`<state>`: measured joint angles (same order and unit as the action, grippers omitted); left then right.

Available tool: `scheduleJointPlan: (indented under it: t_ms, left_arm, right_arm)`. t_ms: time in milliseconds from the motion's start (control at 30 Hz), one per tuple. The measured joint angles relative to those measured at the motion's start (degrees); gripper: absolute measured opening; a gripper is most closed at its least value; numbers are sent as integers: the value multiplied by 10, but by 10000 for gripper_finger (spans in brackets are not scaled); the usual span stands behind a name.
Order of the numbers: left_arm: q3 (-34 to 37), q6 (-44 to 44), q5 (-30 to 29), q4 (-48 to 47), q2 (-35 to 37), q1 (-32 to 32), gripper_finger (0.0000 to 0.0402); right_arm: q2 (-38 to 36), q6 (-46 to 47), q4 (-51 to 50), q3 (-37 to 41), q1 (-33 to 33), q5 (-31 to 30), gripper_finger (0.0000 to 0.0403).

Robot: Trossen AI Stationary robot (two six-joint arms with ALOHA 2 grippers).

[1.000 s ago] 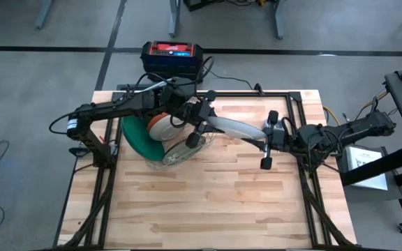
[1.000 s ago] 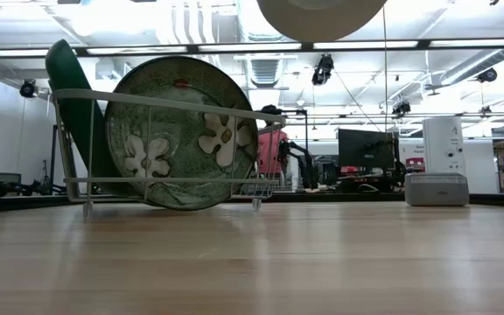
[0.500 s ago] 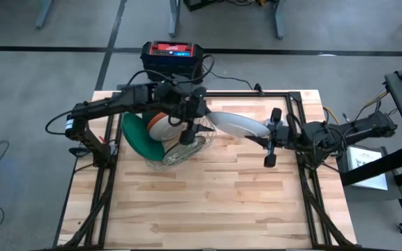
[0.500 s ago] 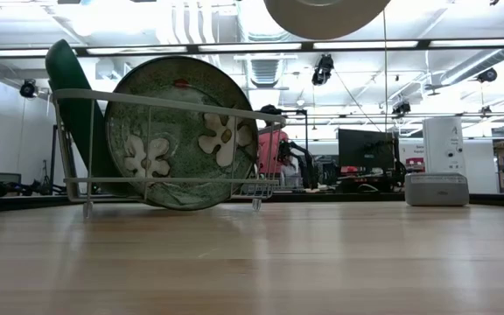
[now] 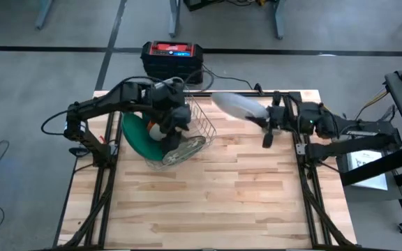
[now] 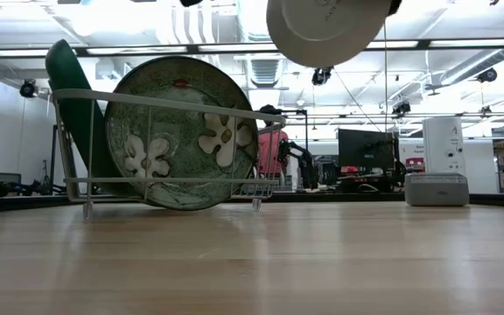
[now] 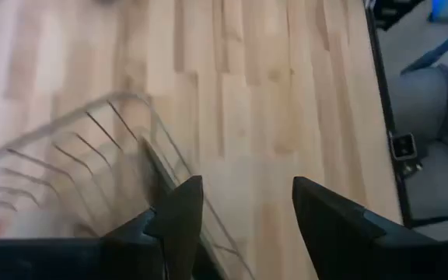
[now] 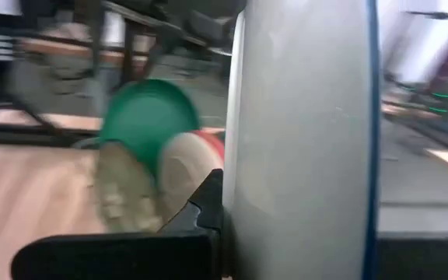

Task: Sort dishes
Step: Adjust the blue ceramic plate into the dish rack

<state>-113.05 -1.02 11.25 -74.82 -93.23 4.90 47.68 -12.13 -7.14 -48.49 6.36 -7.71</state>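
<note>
Gripping the white plate [image 5: 237,106] by its rim in my clenched right gripper [image 5: 269,124], I risk it slipping; my left gripper [image 7: 243,214] hangs released over the rack [image 5: 190,132].

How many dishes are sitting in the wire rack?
3 show: a big green plate, an orange dish and a flowered plate, all standing in the rack. More may be hidden.

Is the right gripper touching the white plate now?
Touching. The right wrist view shows the white plate clamped on edge in the right gripper, a dark finger pressed against its face.
</note>
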Motion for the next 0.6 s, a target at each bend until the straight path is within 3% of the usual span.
scheduleJointPlan:
  t_ms: [133, 300, 433, 600]
  left_arm:
    - [13, 43, -63, -3, 17, -39, 179]
    - [13, 80, -173, 1, 55, -93, 159]
    - [13, 108, -270, 17, 90, -142, 155]
    - [14, 108, -374, 30, 121, -187, 155]
  right_arm:
    - [15, -8, 17, 0, 98, 164, 25]
    - [54, -31, 26, -6, 197, 302, 25]
    - [114, -27, 34, -36, 269, 462, 25]
    - [223, -55, 37, -117, 314, 631, 25]
